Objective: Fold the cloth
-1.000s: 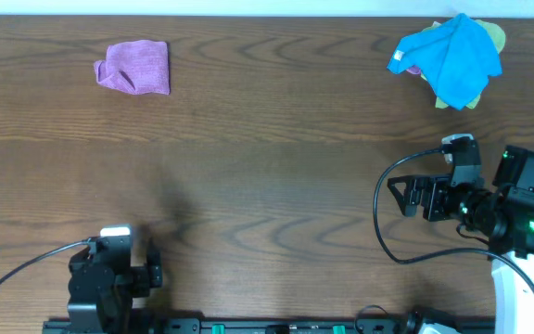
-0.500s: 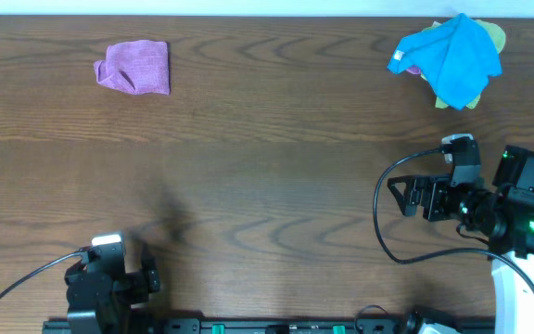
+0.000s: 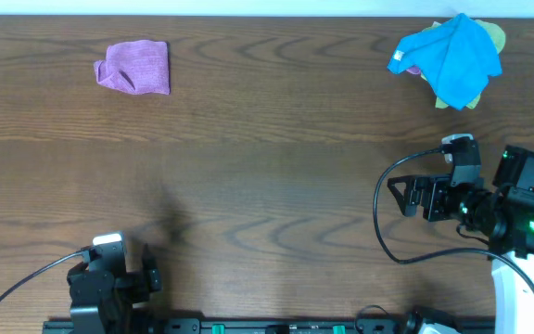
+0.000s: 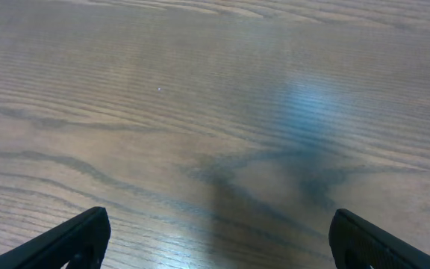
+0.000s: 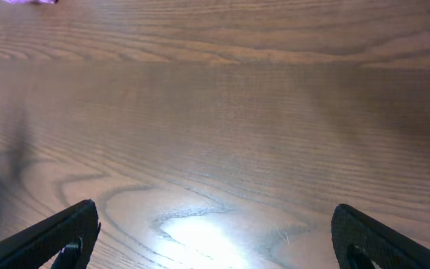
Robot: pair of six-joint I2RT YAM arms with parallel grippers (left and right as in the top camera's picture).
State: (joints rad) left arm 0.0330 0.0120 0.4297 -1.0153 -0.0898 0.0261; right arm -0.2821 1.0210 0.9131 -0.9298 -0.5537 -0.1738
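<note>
The purple cloth (image 3: 135, 68) lies crumpled at the far left of the table in the overhead view; a sliver of it shows at the top left of the right wrist view (image 5: 30, 1). My left gripper (image 3: 154, 276) rests near the front left edge, far from the cloth. In the left wrist view (image 4: 219, 235) its fingers are spread wide with only bare wood between them. My right gripper (image 3: 397, 196) is at the right, pointing left, open and empty (image 5: 215, 232).
A bright blue cloth (image 3: 452, 56) lies heaped on a yellow-green cloth (image 3: 495, 35) at the far right corner. The brown wooden table (image 3: 267, 167) lies between both arms. Black cables loop beside each arm.
The left arm has drawn back a little toward the front edge. The right arm and the cloths have not moved.
</note>
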